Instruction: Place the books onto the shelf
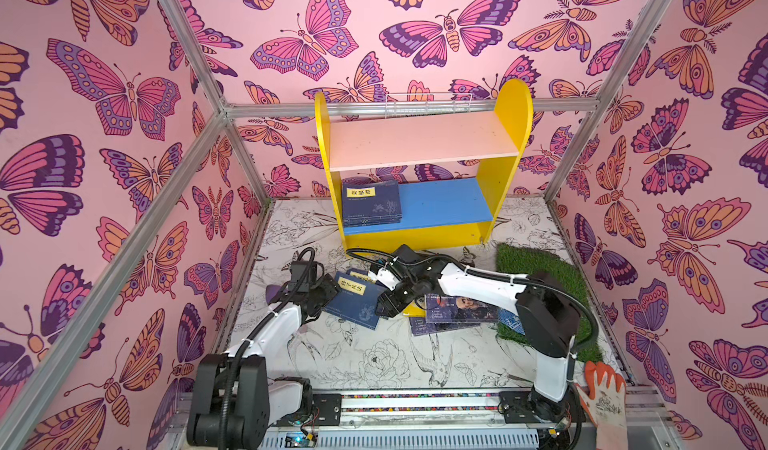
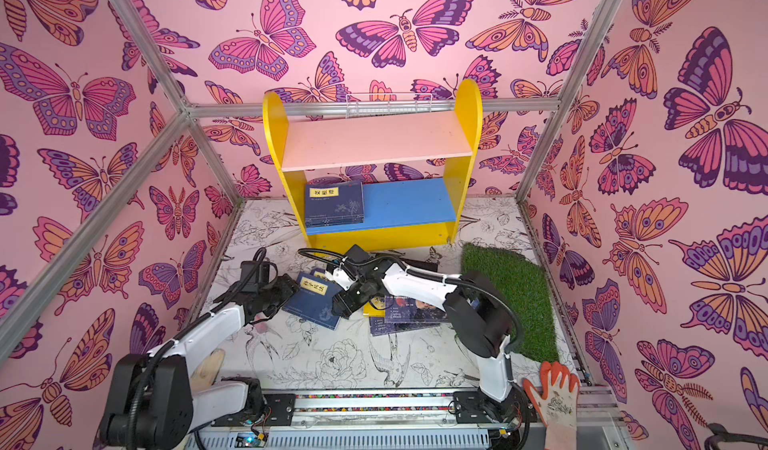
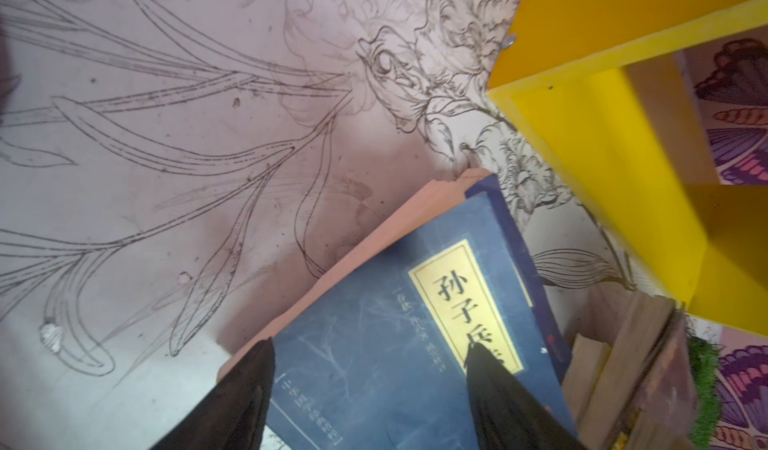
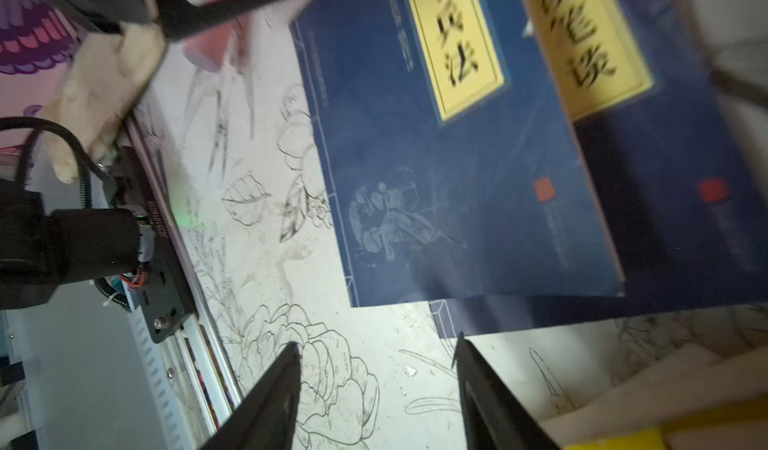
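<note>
Left wrist view: left gripper (image 3: 370,346), jaws spread wide and holding nothing, sits over a navy paperback with yellow title label (image 3: 365,302) lying flat on the flower-print floor (image 3: 166,178). Right gripper (image 4: 376,342), likewise parted and empty, is just right of that book. Far back, another navy paperback (image 1: 371,203) lies at the left end of the blue lower board (image 1: 444,203) of the yellow-sided two-tier shelf (image 1: 513,107).
</note>
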### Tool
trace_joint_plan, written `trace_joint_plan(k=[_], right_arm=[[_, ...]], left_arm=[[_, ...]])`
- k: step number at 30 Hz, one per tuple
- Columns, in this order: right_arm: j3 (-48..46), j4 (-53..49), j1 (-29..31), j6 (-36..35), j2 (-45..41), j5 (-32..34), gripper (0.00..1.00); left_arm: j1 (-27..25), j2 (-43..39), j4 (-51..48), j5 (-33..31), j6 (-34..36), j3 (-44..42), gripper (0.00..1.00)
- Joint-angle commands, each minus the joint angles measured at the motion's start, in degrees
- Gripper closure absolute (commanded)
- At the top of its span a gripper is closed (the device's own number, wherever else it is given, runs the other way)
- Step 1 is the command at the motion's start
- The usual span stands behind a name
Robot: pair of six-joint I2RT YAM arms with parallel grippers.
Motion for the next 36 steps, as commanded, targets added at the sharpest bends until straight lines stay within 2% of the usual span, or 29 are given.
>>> trace_joint_plan(k=[1, 7, 18, 24, 29, 31, 36], right_arm=[[3.1, -2.5, -0.9, 1.6, 2.7, -1.6, 0.40], [4.7, -2.2, -3.2, 5.4, 6.2, -3.6, 0.40], [3.3, 8.1, -7.7, 14.2, 7.1, -11.4, 0.43], [2.5, 14.4, -7.9, 16.8, 6.9, -16.6, 0.47], [3.8, 12.4, -8.2, 17.4, 7.9, -14.3, 0.47], [2.2, 13.7, -9.6, 20.2, 7.3, -10.1, 0.46], [-3.9, 20.0, -13.4, 26.5, 6.0, -9.3, 0.45]], left_arm=[[0.3, 4.1, 0.0, -0.5, 2.4, -0.3, 0.26], [-1.0, 6.3, 3.0, 3.7, 1.5, -3.0, 0.28], [-7.1, -2.7, 3.7, 5.8, -3.0, -10.0, 0.30], [-8.6, -1.7, 6.4, 5.6, -4.6, -11.4, 0.31], [-8.6, 2.6, 9.3, 7.0, -5.7, -11.3, 0.32], [-8.6, 3.4, 10.0, 7.2, -6.0, -11.3, 0.32], [-8.6, 4.0, 10.8, 6.6, -7.0, -11.6, 0.32]])
